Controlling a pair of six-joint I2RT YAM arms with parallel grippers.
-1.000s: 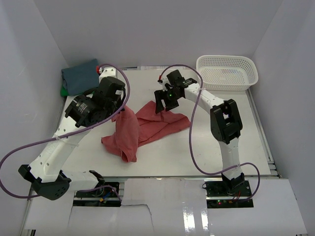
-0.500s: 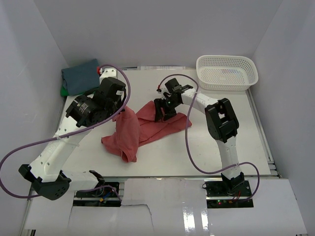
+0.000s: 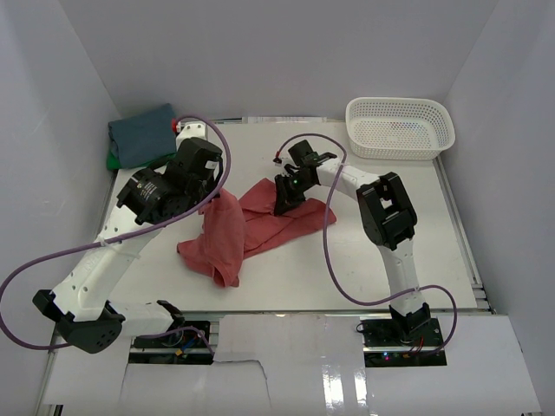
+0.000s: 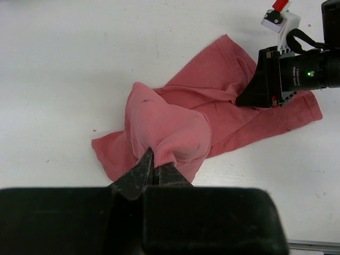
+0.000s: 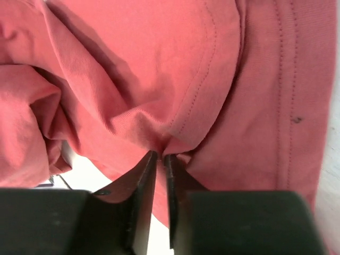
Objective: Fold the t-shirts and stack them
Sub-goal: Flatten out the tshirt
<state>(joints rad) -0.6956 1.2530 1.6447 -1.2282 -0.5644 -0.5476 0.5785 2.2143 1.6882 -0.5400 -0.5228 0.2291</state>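
Note:
The coral-red t-shirt [image 3: 286, 217] lies crumpled on the white table near the middle. My left gripper [image 4: 155, 166] is shut on a fold of the coral-red t-shirt [image 4: 170, 130] and holds it lifted, so cloth hangs down from it [image 3: 224, 234]. My right gripper [image 5: 160, 156] is shut on a pinch of the coral-red t-shirt [image 5: 159, 79] near a stitched hem, at the shirt's far side [image 3: 288, 195]. A folded slate-blue t-shirt [image 3: 141, 134] lies in the far left corner on top of a bright green t-shirt [image 3: 112, 159], of which only an edge shows.
A white mesh basket [image 3: 401, 127] stands at the far right of the table. White walls close in the table on the left, the back and the right. Purple cables loop from both arms over the table.
My right gripper came down onto the far side of the coral-red shirt and shut on the cloth. The left gripper kept its hold and barely moved.

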